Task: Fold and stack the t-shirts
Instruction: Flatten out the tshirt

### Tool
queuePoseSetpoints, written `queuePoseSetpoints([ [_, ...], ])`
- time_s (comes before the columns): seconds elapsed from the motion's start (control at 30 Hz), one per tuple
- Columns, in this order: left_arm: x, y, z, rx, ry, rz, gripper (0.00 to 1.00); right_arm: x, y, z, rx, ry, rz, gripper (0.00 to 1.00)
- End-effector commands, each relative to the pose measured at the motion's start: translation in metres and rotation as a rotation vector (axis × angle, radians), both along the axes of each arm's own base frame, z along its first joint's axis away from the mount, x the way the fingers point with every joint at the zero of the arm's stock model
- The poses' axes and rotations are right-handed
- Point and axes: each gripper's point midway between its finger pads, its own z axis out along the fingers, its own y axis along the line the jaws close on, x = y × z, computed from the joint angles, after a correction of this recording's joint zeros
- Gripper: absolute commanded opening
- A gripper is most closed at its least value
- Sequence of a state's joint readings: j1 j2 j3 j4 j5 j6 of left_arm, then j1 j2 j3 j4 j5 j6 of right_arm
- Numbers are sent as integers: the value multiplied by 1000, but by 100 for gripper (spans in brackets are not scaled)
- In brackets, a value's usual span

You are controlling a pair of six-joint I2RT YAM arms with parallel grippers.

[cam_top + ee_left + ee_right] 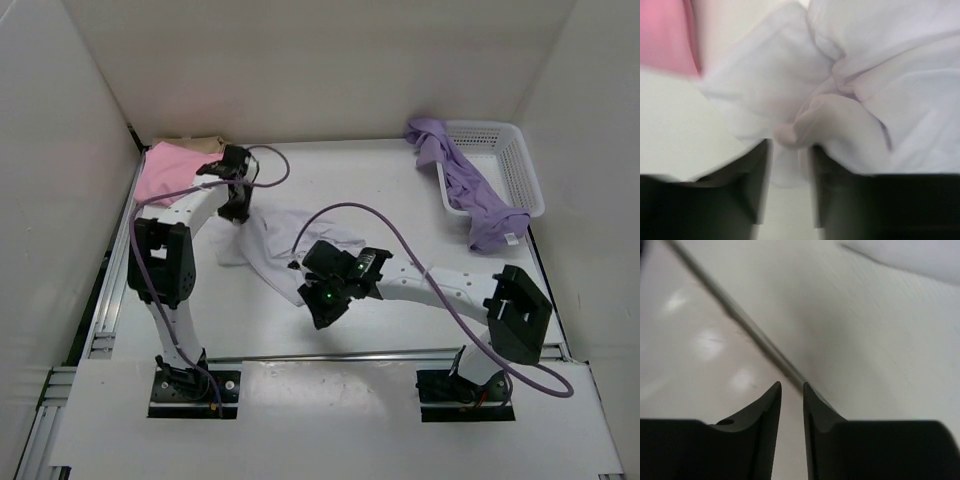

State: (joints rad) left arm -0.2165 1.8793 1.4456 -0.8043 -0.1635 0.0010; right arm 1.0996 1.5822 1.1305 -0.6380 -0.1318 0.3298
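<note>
A white t-shirt [275, 240] lies crumpled mid-table. My left gripper [237, 212] sits on its far left part; in the left wrist view the gripper [791, 150] is partly open at a bunched fold of the white t-shirt [880, 75]. My right gripper [322, 305] hovers at the shirt's near edge. In the right wrist view it [792, 386] has a narrow gap with only table showing through, and the white t-shirt [920, 255] is off at the top right. A pink t-shirt [165, 172] [662, 35] lies over a tan one [195, 143] at the far left. A lavender t-shirt [475, 195] drapes over the basket.
The white mesh basket [520, 165] stands at the far right. White walls close in the table on three sides. A metal rail [300, 355] runs along the near edge. Purple cables [350, 210] loop over the shirt from both arms.
</note>
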Motion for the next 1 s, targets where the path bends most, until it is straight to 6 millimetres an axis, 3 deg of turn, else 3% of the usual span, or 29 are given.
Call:
queuePoseSetpoints([
  [0.0, 58, -31, 77, -27, -254, -33, 52, 9, 37, 63, 209, -84, 66, 34],
  [0.03, 66, -31, 83, -21, -275, -26, 66, 21, 36, 63, 208, -110, 22, 45],
  [0.1, 79, -23, 110, 16, -351, 9, 79, 58, 24, 64, 202, -147, -124, 52],
  [0.13, 76, -23, 128, 5, -391, 11, 79, 70, 19, 63, 207, -125, -208, 53],
  [0.17, 69, -32, 139, -28, -408, -17, 79, 96, -1, 56, 186, -116, -325, 53],
  [0.2, 55, -40, 132, -55, -386, -47, 79, 109, -11, 53, 176, -106, -403, 53],
  [0.23, 39, -48, 149, -97, -412, -82, 77, 136, -28, 55, 194, -91, -542, 53],
  [0.27, 24, -63, 143, -135, -387, -130, 76, 146, -39, 51, 187, -73, -611, 53],
  [0.3, -5, -81, 114, -138, -305, -196, 75, 156, -48, 52, 192, -62, -673, 53],
  [0.37, -45, -106, 93, -198, -220, -296, 74, 189, -69, 49, 169, -77, -806, 55],
  [0.4, -74, -120, 63, -198, -125, -360, 74, 200, -75, 49, 162, -86, -846, 55],
  [0.47, -101, -134, 37, -205, -27, -421, 75, 218, -87, 32, 111, -73, -887, 55],
  [0.5, -109, -140, 26, -203, 10, -445, 77, 228, -85, 36, 119, -70, -895, 55],
  [0.53, -117, -151, 17, -204, 42, -479, 77, 233, -87, 18, 69, -45, -890, 55],
  [0.6, -116, -159, -2, -193, 101, -489, 78, 245, -88, 12, 41, -45, -890, 55],
  [0.67, -105, -171, -3, -195, 98, -499, 78, 243, -89, -14, -20, -6, -882, 55],
  [0.7, -99, -172, -15, -169, 118, -490, 78, 243, -90, -20, -26, 15, -885, 55],
  [0.73, -87, -178, -10, -170, 90, -489, 78, 243, -92, -30, -39, 46, -905, 55],
  [0.83, -72, -185, -18, -151, 90, -482, 78, 235, -101, -48, -37, 93, -972, 55],
  [0.97, -60, -194, -25, -150, 91, -481, 76, 224, -102, -55, 6, 133, -1016, 54],
])
